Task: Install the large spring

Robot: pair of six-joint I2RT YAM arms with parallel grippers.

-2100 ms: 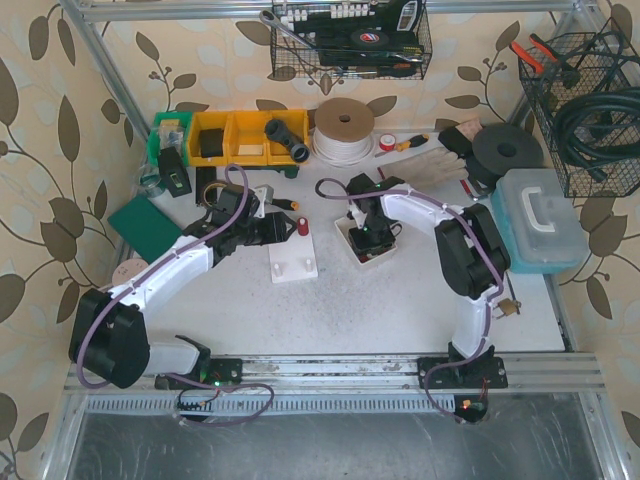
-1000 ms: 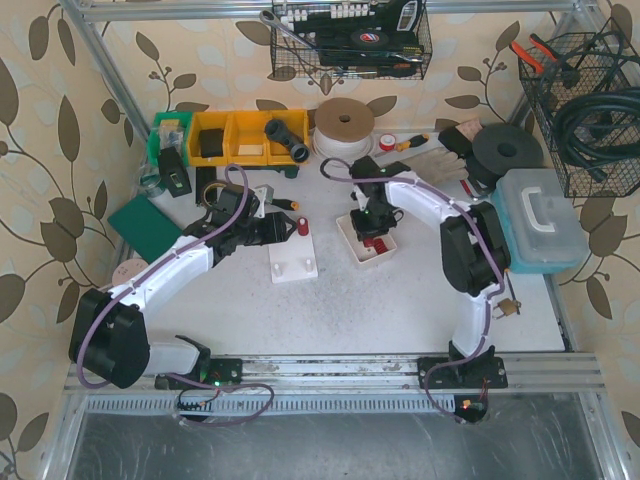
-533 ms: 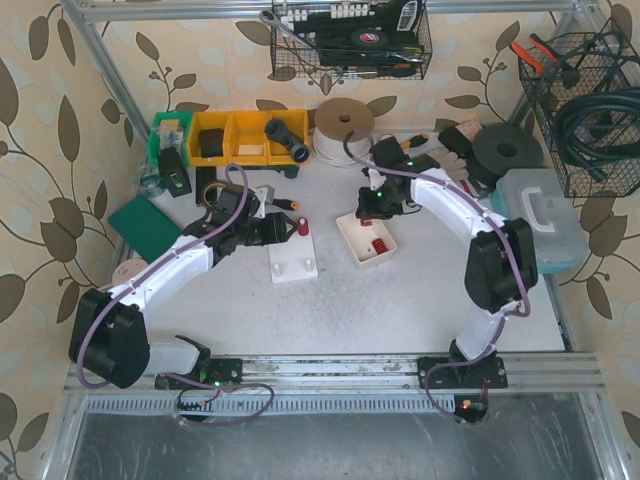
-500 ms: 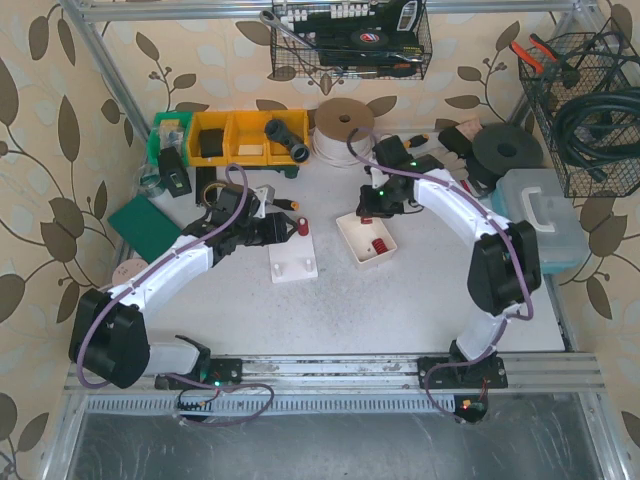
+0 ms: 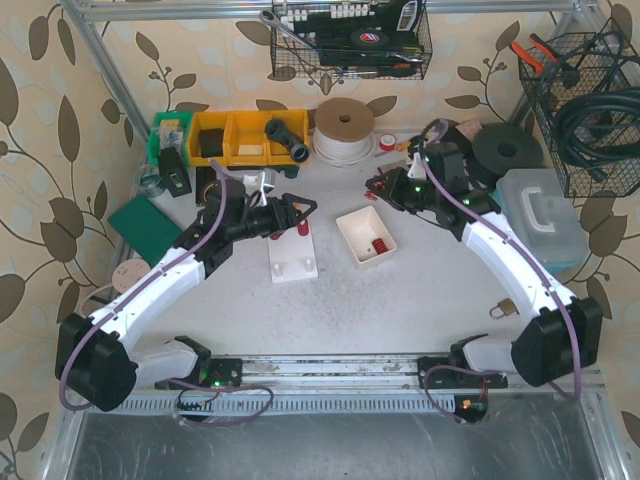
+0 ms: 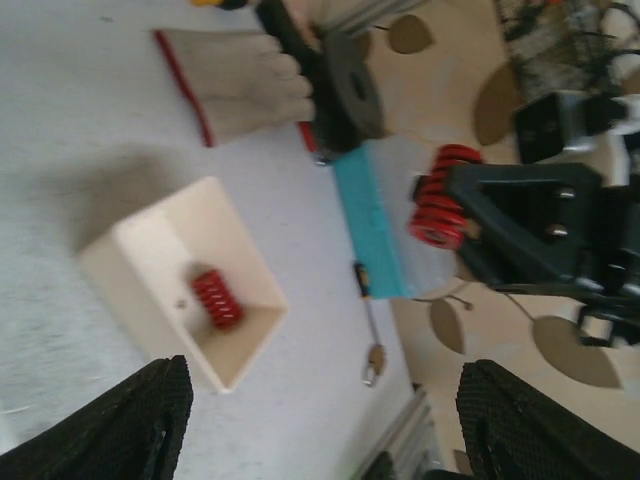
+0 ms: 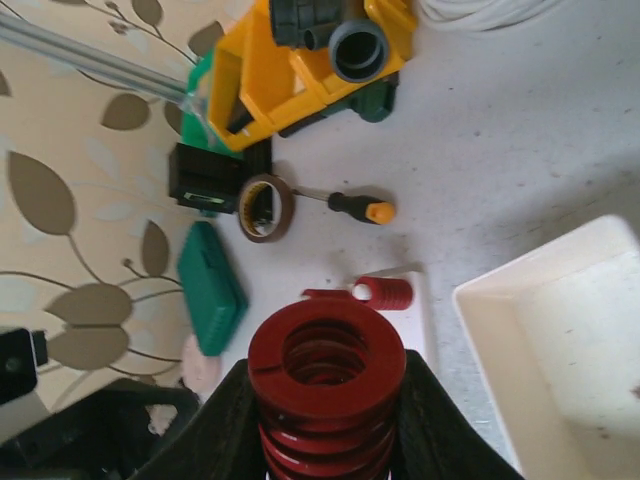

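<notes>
The right hand (image 7: 325, 412) clamps the large spring (image 7: 325, 355); the white block (image 5: 292, 264) lies to its left, just beside the left hand (image 5: 303, 212), spread wide.

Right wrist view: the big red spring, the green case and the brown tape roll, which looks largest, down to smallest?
1. red spring, though it is closest to the camera, so its lead is unsure.
2. green case.
3. tape roll.

Bare table (image 5: 400, 305) is left open at 6 o'clock of the white plate (image 5: 292, 265); 3 o'clock is blocked by the tray (image 5: 345, 238), 12 o'clock by the left gripper (image 5: 302, 213).
</notes>
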